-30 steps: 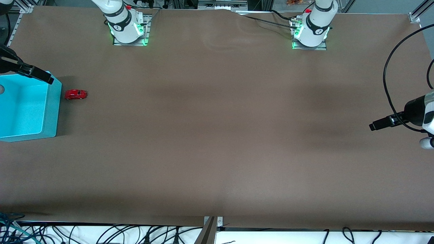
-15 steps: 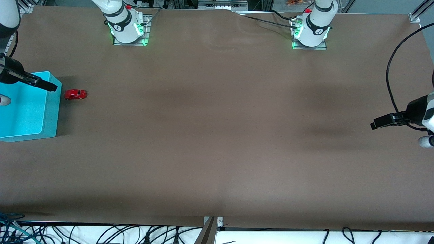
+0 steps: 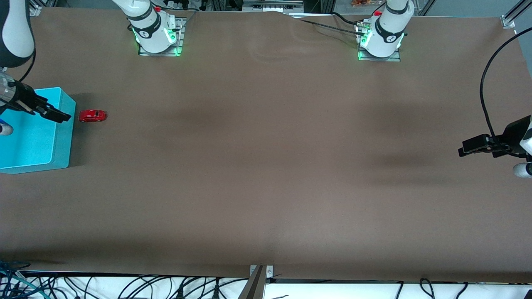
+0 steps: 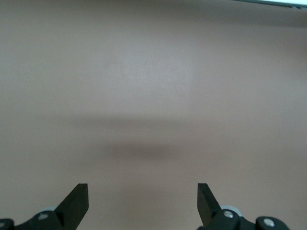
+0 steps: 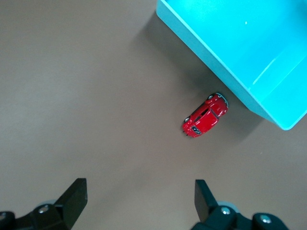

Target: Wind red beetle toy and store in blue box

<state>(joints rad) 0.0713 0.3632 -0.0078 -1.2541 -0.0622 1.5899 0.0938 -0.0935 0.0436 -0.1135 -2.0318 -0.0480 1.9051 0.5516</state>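
The red beetle toy (image 3: 92,116) sits on the brown table beside the blue box (image 3: 64,137), just off its outer wall, at the right arm's end of the table. My right gripper (image 3: 60,115) is open and empty, up over the box's wall beside the toy. In the right wrist view the toy (image 5: 205,115) lies close to a corner of the box (image 5: 268,43), ahead of my open right gripper (image 5: 139,191). My left gripper (image 3: 463,149) is open and empty over the table's edge at the left arm's end. The left wrist view shows it (image 4: 142,194) over bare table.
The brown table (image 3: 266,166) is bare between the two grippers. The arm bases (image 3: 156,35) (image 3: 380,39) stand along the table's edge farthest from the front camera. Cables (image 3: 124,286) hang below the near edge.
My right gripper has swung over the box's wall, ending closer to the toy. My left gripper has drifted slightly outward toward the table's end. The toy and box have not moved.
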